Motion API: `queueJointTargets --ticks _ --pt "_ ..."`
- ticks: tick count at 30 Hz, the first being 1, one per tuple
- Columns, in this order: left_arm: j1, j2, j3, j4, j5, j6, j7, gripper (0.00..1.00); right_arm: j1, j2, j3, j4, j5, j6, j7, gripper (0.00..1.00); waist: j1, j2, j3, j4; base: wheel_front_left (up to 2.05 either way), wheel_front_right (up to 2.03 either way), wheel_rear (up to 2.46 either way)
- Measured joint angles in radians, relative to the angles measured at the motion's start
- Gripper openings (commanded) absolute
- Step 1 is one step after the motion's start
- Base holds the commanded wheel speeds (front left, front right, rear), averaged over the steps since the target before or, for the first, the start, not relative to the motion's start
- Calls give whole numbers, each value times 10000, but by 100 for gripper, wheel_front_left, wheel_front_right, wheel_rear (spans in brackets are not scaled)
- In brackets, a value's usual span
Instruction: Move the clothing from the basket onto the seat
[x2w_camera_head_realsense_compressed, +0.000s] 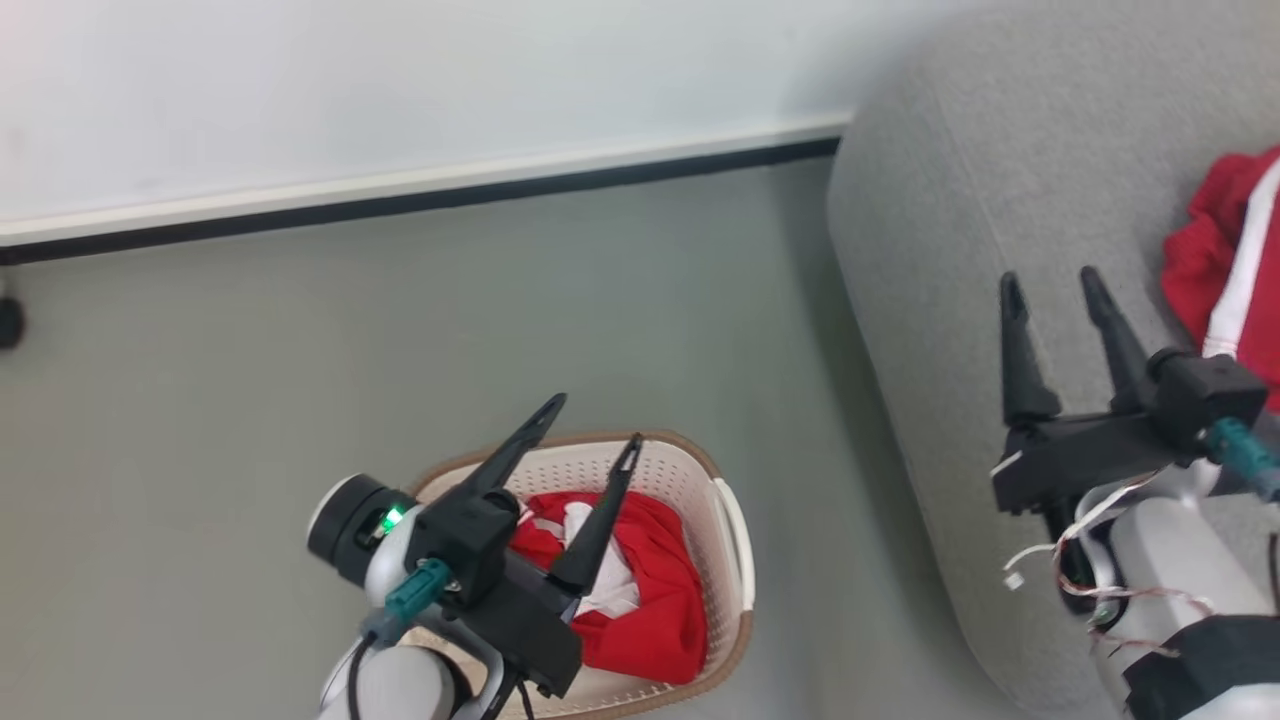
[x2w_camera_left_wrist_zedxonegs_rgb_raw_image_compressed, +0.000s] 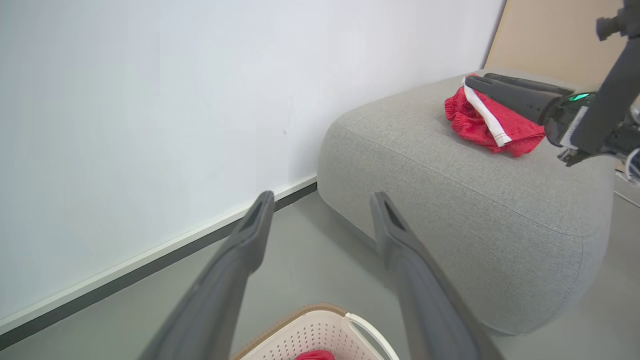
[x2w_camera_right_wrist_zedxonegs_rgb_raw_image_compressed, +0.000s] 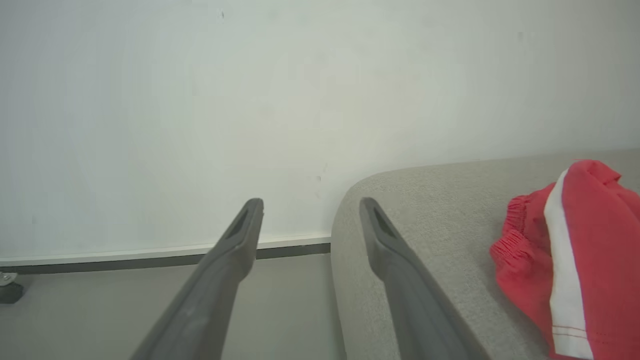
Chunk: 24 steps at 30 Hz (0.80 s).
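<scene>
Red clothing (x2w_camera_head_realsense_compressed: 655, 590) with white patches lies in the cream basket (x2w_camera_head_realsense_compressed: 735, 540) on the floor at lower centre. My left gripper (x2w_camera_head_realsense_compressed: 595, 420) hovers over the basket, open and empty; its fingers (x2w_camera_left_wrist_zedxonegs_rgb_raw_image_compressed: 240, 270) frame the basket rim (x2w_camera_left_wrist_zedxonegs_rgb_raw_image_compressed: 320, 325). Another red garment with a white stripe (x2w_camera_head_realsense_compressed: 1225, 250) (x2w_camera_left_wrist_zedxonegs_rgb_raw_image_compressed: 487, 120) (x2w_camera_right_wrist_zedxonegs_rgb_raw_image_compressed: 575, 260) lies on the grey seat (x2w_camera_head_realsense_compressed: 960, 180) (x2w_camera_left_wrist_zedxonegs_rgb_raw_image_compressed: 450, 190) (x2w_camera_right_wrist_zedxonegs_rgb_raw_image_compressed: 440, 210). Above the seat, left of that garment, my right gripper (x2w_camera_head_realsense_compressed: 1050, 285) (x2w_camera_right_wrist_zedxonegs_rgb_raw_image_compressed: 310, 205) is open with nothing between its fingers; it also appears as the dark gripper (x2w_camera_left_wrist_zedxonegs_rgb_raw_image_compressed: 480, 80) by the garment.
A white wall with a black-edged skirting (x2w_camera_head_realsense_compressed: 420, 195) runs behind the grey floor (x2w_camera_head_realsense_compressed: 400, 340). A small dark object (x2w_camera_head_realsense_compressed: 10, 320) sits at the far left by the wall. A tan panel (x2w_camera_left_wrist_zedxonegs_rgb_raw_image_compressed: 550, 35) stands behind the seat.
</scene>
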Motion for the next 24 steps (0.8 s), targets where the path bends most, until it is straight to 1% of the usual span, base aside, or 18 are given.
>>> queueJointTargets --ticks 3,6,12,18,24 --pt "183 4 188 48 -247 174 -98 100 246 161 150 -245 -77 -123 0 100 1 0 -199 251 0 0 0" --pt "291 2 387 107 -330 301 -186 100 432 198 201 -326 -90 -128 0 100 2 0 -370 481 0 0 0" --pt "376 -23 715 345 -474 533 -318 100 823 301 299 -581 -169 -255 0 100 2 0 -660 870 0 0 0" --pt "690 8 1179 579 -598 823 -453 100 1070 353 420 -581 -337 -334 0 100 2 0 -1021 1072 0 0 0" --pt "1125 48 1480 731 -871 968 -550 100 1511 395 495 -621 -337 -368 0 100 2 0 -1376 1178 0 0 0"
